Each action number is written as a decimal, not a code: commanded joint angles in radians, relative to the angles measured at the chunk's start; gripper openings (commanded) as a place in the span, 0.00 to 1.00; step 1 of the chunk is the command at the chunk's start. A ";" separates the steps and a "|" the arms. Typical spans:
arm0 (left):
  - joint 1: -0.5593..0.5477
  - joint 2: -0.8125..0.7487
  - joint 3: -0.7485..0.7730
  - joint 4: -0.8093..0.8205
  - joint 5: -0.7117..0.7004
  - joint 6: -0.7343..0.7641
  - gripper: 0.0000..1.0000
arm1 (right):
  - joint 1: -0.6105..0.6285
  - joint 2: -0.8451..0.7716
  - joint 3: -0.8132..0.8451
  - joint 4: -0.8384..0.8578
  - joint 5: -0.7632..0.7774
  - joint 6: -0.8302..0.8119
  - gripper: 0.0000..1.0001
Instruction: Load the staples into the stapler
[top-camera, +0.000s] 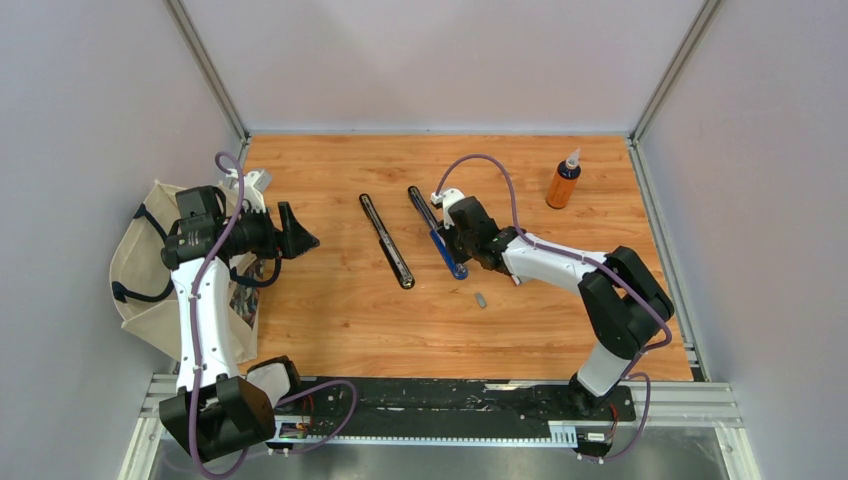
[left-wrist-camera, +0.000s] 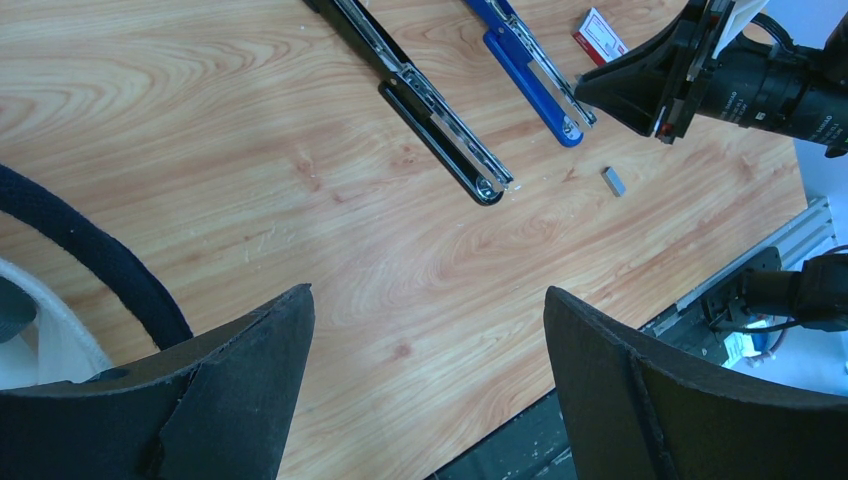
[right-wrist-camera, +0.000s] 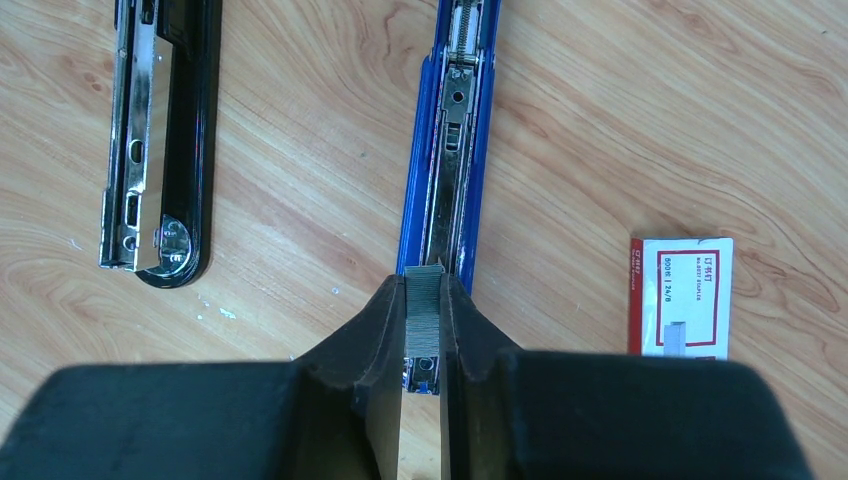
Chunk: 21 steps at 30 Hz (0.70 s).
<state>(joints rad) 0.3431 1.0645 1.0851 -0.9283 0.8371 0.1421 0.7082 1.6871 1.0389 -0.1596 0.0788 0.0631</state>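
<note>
On my right wrist feed the right gripper (right-wrist-camera: 423, 300) is clamped on a short staple strip (right-wrist-camera: 423, 315), its fingers pressed against both sides. The strip sits directly over the near end of the blue stapler (right-wrist-camera: 450, 150), which lies opened flat with its channel running off toward 12 o'clock. The white staple box (right-wrist-camera: 682, 297) with the red label lies on the wood at 3 o'clock of the fingertips, and the black stapler (right-wrist-camera: 160, 130), also opened flat, lies at 10 o'clock. The left gripper (left-wrist-camera: 428, 300) hangs with its jaws wide apart and nothing between them. A loose grey staple piece (left-wrist-camera: 613, 180) lies at 5 o'clock of the blue stapler's tip. From overhead, the orange bottle (top-camera: 563, 183) stands at 2 o'clock.
</note>
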 joint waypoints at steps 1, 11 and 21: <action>0.016 -0.001 -0.004 0.025 0.017 0.014 0.93 | -0.004 0.016 0.018 0.026 0.019 -0.005 0.14; 0.016 0.003 -0.004 0.026 0.022 0.014 0.93 | -0.004 0.029 0.024 0.020 0.024 -0.006 0.14; 0.014 0.003 -0.004 0.025 0.023 0.014 0.93 | -0.004 0.039 0.026 0.019 0.033 -0.013 0.13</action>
<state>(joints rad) 0.3435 1.0687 1.0851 -0.9257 0.8402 0.1425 0.7082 1.7081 1.0389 -0.1600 0.0914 0.0605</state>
